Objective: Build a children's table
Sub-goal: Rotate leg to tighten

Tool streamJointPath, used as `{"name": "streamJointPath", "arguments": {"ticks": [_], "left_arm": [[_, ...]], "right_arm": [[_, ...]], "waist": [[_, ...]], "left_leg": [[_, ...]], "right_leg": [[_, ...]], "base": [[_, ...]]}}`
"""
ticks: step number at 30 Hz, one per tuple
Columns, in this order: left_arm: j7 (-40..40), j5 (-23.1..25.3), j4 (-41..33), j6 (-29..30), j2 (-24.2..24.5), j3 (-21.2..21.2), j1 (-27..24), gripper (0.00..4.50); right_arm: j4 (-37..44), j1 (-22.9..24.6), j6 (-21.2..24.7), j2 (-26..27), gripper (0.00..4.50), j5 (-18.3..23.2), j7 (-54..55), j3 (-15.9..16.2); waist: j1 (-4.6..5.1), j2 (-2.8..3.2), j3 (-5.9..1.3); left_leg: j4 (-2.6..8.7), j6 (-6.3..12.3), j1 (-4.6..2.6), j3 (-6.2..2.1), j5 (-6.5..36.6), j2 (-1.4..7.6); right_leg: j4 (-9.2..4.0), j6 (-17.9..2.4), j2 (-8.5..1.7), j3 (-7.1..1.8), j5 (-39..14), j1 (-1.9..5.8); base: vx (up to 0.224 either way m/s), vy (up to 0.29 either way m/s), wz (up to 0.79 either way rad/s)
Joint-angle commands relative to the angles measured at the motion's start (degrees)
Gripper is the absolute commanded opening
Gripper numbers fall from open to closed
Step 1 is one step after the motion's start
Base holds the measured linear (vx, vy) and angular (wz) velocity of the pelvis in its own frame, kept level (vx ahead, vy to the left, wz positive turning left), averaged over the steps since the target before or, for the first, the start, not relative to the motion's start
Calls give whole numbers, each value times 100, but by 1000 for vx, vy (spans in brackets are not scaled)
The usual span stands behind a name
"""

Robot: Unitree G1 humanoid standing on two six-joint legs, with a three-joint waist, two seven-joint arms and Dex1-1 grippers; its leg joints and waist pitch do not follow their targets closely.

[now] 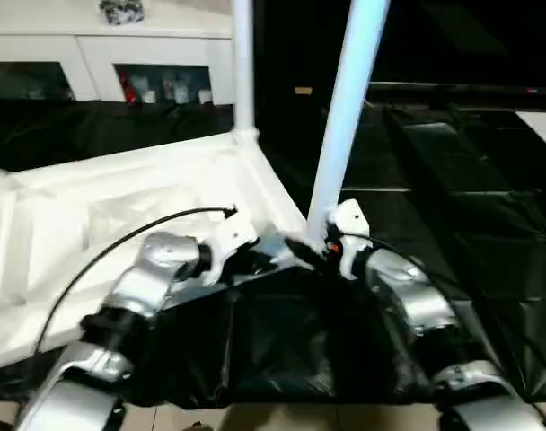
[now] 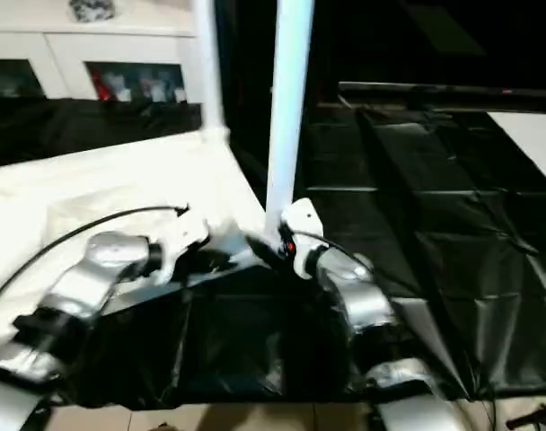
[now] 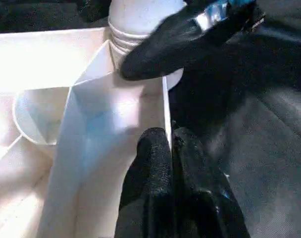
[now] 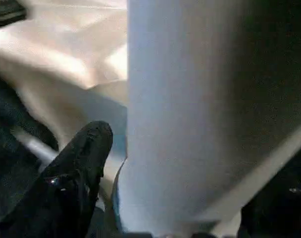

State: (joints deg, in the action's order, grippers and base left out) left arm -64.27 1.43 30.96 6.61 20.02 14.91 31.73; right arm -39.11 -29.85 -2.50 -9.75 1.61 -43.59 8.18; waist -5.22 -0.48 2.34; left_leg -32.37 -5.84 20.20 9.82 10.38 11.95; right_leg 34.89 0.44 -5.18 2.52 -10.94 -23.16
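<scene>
one white table top (image 1: 120, 206) is seen lying upside down on the black-draped tabletop (image 1: 453, 206), with its ribbed underside turned up. two white legs are counted standing upright in its corner sockets: a far leg (image 1: 242, 63) and a near leg (image 1: 345, 117) at the corner closest to the robot. two hands are counted. the left hand (image 3: 170, 148) is closed, its two black fingers pressed together with the table top's thin rim between them, and it rests at the rim of the table top just beside the near leg. the right hand (image 4: 165, 188) is placed around the base of the near leg with its fingers (image 4: 76, 173) spread wide on both sides; whether the leg is really gripped cannot be told. in the left wrist view the threaded foot of the near leg in its socket (image 3: 140, 29) is shown, with a right finger across it. in the head views a white shelf unit (image 1: 102, 54) is shown behind.
</scene>
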Motion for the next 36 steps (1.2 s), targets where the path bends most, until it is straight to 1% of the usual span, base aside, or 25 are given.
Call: {"name": "streamJointPath", "arguments": {"ticks": [1,2,4,6,7,8,9,12,13,14,15,17,18,19,21,23,25,26,28,29,31,32,34,35,36], "left_arm": [[-493,-257,-322,-253,-111,144,58,0],[-797,-344,-296,-271,13,117,64,0],[-950,-382,-279,-281,81,109,70,0],[-1193,-440,-244,-272,181,110,92,0],[-1373,-485,-229,-259,241,123,106,0],[-1373,-485,-229,-259,241,123,106,0],[-1452,-517,-222,-255,273,137,115,0],[-1805,-540,-147,-254,430,226,194,0],[-1815,-541,-144,-255,434,227,197,0],[-1815,-541,-144,-255,434,227,197,0],[-1891,-537,-110,-254,458,221,234,0],[-1966,-531,-71,-259,476,207,270,0],[-1971,-527,-58,-264,475,204,283,0],[-1972,-526,-39,-269,472,208,299,0],[-1960,-524,-12,-283,465,210,314,0],[-1934,-543,-23,-296,464,199,290,0],[-1916,-555,-43,-303,458,190,257,0],[-1918,-553,-50,-320,455,175,230,0],[-1897,-545,-50,-342,448,167,219,0],[-1747,-521,-43,-351,395,121,200,0],[-1603,-499,-46,-351,342,85,185,0],[-1413,-442,-13,-371,277,72,193,0],[-1185,-363,32,-378,208,67,209,0],[-572,-130,189,-326,8,88,294,0],[-572,-130,189,-326,8,88,294,0]], "right_arm": [[-45,45,58,-43,368,-96,-362,237],[107,82,31,-252,368,4,-889,303],[219,120,4,-374,368,56,-1186,371],[429,193,94,-562,368,168,-1705,478],[591,248,194,-697,368,243,-2056,557],[591,248,194,-697,368,243,-2056,557],[630,259,199,-753,368,281,-2205,595],[1064,420,417,-1055,368,466,-3021,832],[1075,425,424,-1062,368,469,-3041,837],[1075,425,424,-1062,353,469,-3041,837],[1140,453,482,-1099,334,483,-3176,882],[1219,485,573,-1120,331,506,-3262,915],[1228,487,591,-1119,331,510,-3275,915],[1235,486,611,-1124,311,518,-3293,913],[1246,494,642,-1131,294,530,-3306,919],[1307,545,692,-1134,289,537,-3293,949],[1338,587,710,-1120,276,541,-3251,955],[1391,628,745,-1102,275,544,-3210,949],[1413,648,760,-1085,273,555,-3180,936],[1432,701,749,-991,272,576,-2983,858],[1410,733,721,-883,272,591,-2778,781],[1303,718,652,-753,272,536,-2454,704],[1174,695,576,-615,272,472,-2102,626],[856,609,610,-289,272,361,-1304,452],[856,609,610,-289,272,361,-1304,452]], "waist": [[-6,34,-319],[-23,-39,-310],[-51,-15,-306],[-88,-36,-304],[-99,-38,-302],[-120,-38,-298],[-150,-34,-308],[-201,-41,-303],[-218,-42,-303],[-235,-41,-305],[-253,-47,-303],[-272,-55,-300],[-282,-54,-305],[-288,-51,-307],[-293,-41,-317],[-293,-14,-321],[-299,-30,-325],[-295,-5,-326],[-301,-8,-322],[-294,11,-322],[-289,-2,-318],[-279,-11,-312],[-265,-12,-305],[-236,-49,-302],[-224,-28,-273]], "left_leg": [[355,240,-9,44,1302,73],[358,275,0,42,1304,74],[358,307,-15,50,1283,93],[348,326,-17,63,1247,102],[346,344,-17,61,1258,100],[346,358,-12,60,1247,103],[343,353,-22,64,1207,110],[339,369,-23,66,1209,115],[338,374,-27,64,1204,117],[340,358,-15,60,1193,120],[342,330,-23,60,1220,117],[347,294,-21,57,1219,115],[345,278,-23,57,1206,114],[345,272,-25,55,1197,114],[341,255,-16,49,1140,111],[333,249,-18,50,1119,108],[329,258,-18,53,1091,105],[329,235,-18,51,1123,104],[334,225,-20,50,1158,102],[339,201,-23,48,1223,103],[347,150,-20,42,1295,102],[354,112,-20,38,1336,97],[364,83,-12,31,1356,95],[376,23,-23,30,1429,94],[400,-40,-31,20,1584,83]], "right_leg": [[-356,-1441,-206,-171,-457,293],[-349,-1426,-209,-165,-586,307],[-359,-1403,-209,-167,-660,294],[-348,-1434,-209,-170,-609,281],[-346,-1440,-202,-165,-614,291],[-345,-1425,-205,-166,-621,300],[-339,-1432,-219,-170,-620,276],[-336,-1440,-209,-169,-619,273],[-337,-1433,-212,-169,-622,273],[-329,-1447,-222,-169,-623,272],[-336,-1443,-224,-168,-680,266],[-339,-1415,-228,-171,-728,270],[-339,-1401,-230,-172,-731,271],[-335,-1397,-231,-171,-719,270],[-320,-1416,-233,-166,-616,278],[-312,-1437,-225,-165,-506,276],[-309,-1448,-221,-162,-427,283],[-309,-1456,-217,-161,-386,285],[-315,-1448,-215,-159,-429,286],[-325,-1439,-216,-161,-492,285],[-332,-1421,-224,-163,-602,286],[-345,-1392,-233,-164,-723,278],[-359,-1360,-243,-167,-812,279],[-387,-1262,-251,-175,-1097,268],[-422,-1180,-255,-173,-1436,256]], "base": [[0,0,0],[0,0,0],[0,0,0],[0,0,0],[0,0,0],[0,0,0],[0,0,0],[0,0,0],[0,0,0],[0,0,0],[0,0,0],[0,0,0],[0,0,0],[0,0,0],[0,0,0],[0,0,0],[0,0,0],[0,0,0],[0,0,0],[0,0,0],[0,0,0],[0,0,0],[0,0,0],[0,0,0],[0,0,0]]}}
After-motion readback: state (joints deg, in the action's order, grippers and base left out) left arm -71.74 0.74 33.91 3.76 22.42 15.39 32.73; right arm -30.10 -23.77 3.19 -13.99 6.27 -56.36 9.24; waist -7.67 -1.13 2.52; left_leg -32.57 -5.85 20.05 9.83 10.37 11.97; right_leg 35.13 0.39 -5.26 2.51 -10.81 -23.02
